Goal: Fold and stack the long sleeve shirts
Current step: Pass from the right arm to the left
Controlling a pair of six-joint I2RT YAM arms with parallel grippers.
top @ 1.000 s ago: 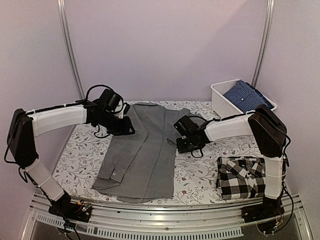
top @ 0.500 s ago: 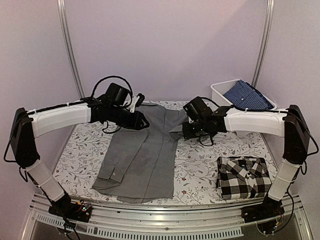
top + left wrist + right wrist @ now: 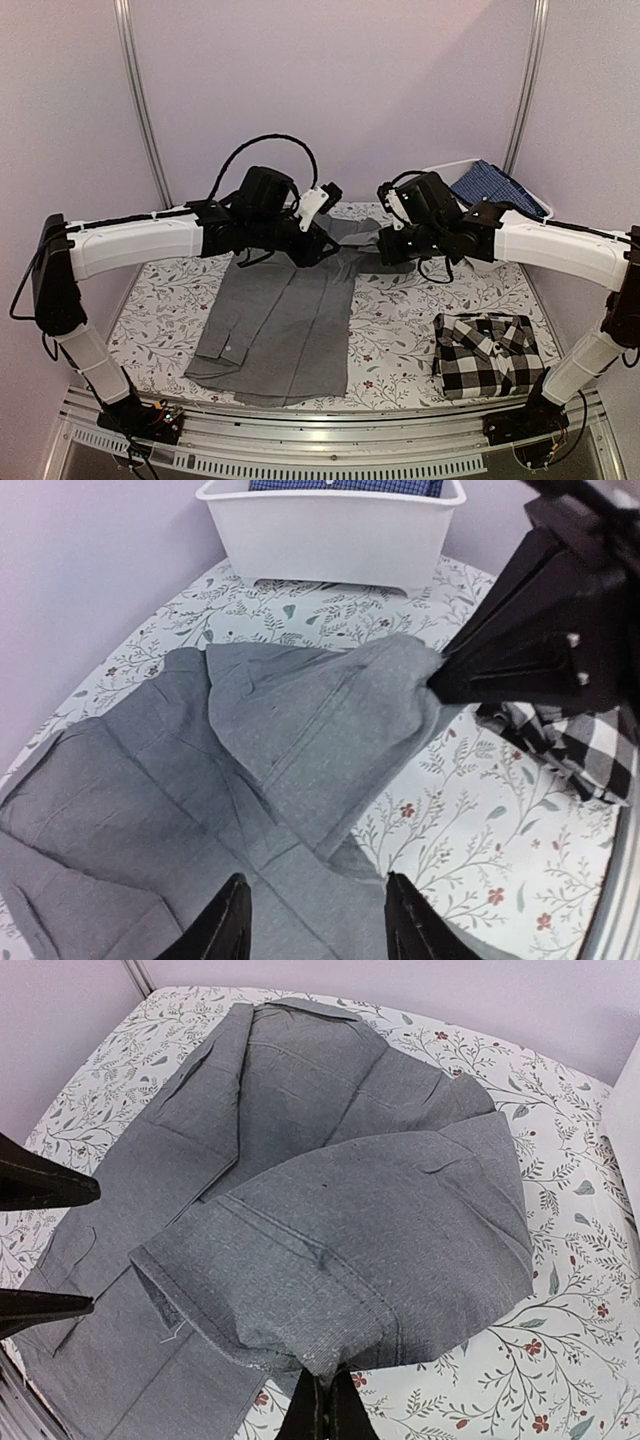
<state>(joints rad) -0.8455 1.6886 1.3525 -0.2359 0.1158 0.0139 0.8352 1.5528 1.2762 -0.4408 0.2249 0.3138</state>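
ok so grey shirt lies flat centre-left of table, far right flap pinched up by right end effector, jaws clamped on fabric edge. Meanwhile left end effector hangs over shirt middle, fingers apart, nothing in them. Folded checked shirt sits by near right corner. Risks imo: thin pinch slips mid-fold, flap drops crooked; or drag pulls whole shirt sideways, bunching layers underneath.
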